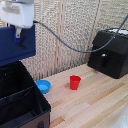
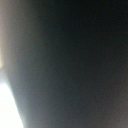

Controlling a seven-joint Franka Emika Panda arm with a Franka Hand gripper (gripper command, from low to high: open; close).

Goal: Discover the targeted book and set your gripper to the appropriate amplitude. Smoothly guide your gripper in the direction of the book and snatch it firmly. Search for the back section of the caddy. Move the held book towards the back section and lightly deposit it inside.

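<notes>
Exterior view: raised, looking obliquely down across the pale wooden plank tabletop point(image 1: 95, 102) toward the woven beige backdrop point(image 1: 70, 30). Wrist view: pressed against a dark, blurred surface; shared region indeterminable.

At the exterior view's left the caddy point(image 1: 20, 100) sits on the tabletop point(image 1: 95, 105) with the book point(image 1: 15, 45) held above it under the tool point(image 1: 18, 34), the bowl point(image 1: 43, 86) and cup point(image 1: 75, 82) just beside, and the appliance point(image 1: 110, 52) far right.
</notes>
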